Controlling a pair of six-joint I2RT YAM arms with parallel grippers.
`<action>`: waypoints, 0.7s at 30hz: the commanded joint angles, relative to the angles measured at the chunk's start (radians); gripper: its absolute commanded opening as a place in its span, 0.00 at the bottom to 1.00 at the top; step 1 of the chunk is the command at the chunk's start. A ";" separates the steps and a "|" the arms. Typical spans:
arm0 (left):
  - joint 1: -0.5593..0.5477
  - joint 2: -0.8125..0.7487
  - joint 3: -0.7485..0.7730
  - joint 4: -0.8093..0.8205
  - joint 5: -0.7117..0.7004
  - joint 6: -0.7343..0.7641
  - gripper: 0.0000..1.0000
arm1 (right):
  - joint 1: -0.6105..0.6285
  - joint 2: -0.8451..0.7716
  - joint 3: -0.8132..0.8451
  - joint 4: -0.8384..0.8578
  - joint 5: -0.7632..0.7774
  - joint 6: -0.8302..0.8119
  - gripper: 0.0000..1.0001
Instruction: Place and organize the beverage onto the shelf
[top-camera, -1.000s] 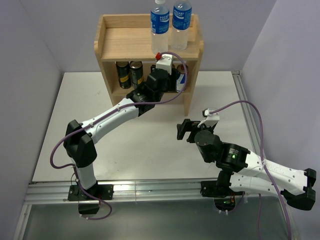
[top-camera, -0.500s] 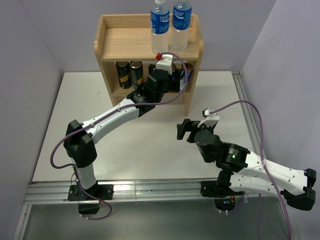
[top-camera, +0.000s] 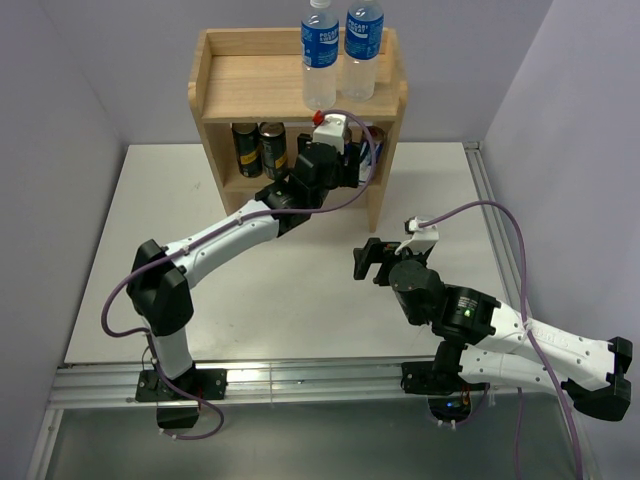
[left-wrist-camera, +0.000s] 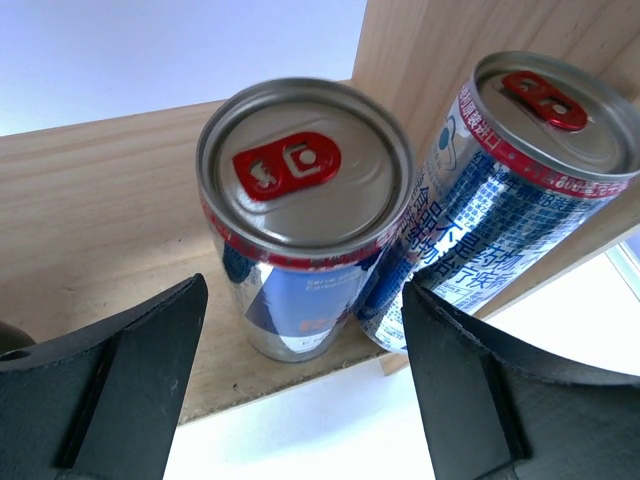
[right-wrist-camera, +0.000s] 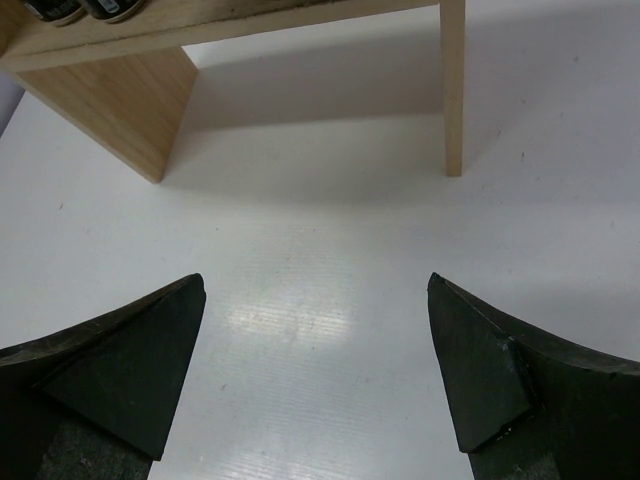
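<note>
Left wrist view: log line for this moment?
left pincer open, aimed at centre can | can on shelf, second can beside | right pincer open, empty, above table

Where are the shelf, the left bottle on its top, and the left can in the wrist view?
shelf (top-camera: 255, 85): top external view, bare top board.
left bottle (top-camera: 319, 45): top external view, blue label.
left can (left-wrist-camera: 305, 210): left wrist view, lid.
</note>
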 joint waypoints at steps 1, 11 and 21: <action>-0.006 -0.056 -0.019 0.030 -0.019 -0.012 0.85 | -0.009 0.006 -0.002 0.043 0.009 0.007 0.99; -0.006 -0.095 -0.067 0.038 -0.037 -0.016 0.85 | -0.009 0.015 0.001 0.049 0.006 0.007 0.99; -0.012 -0.136 -0.100 0.025 -0.051 -0.038 0.85 | -0.009 0.015 0.003 0.039 0.005 0.013 0.99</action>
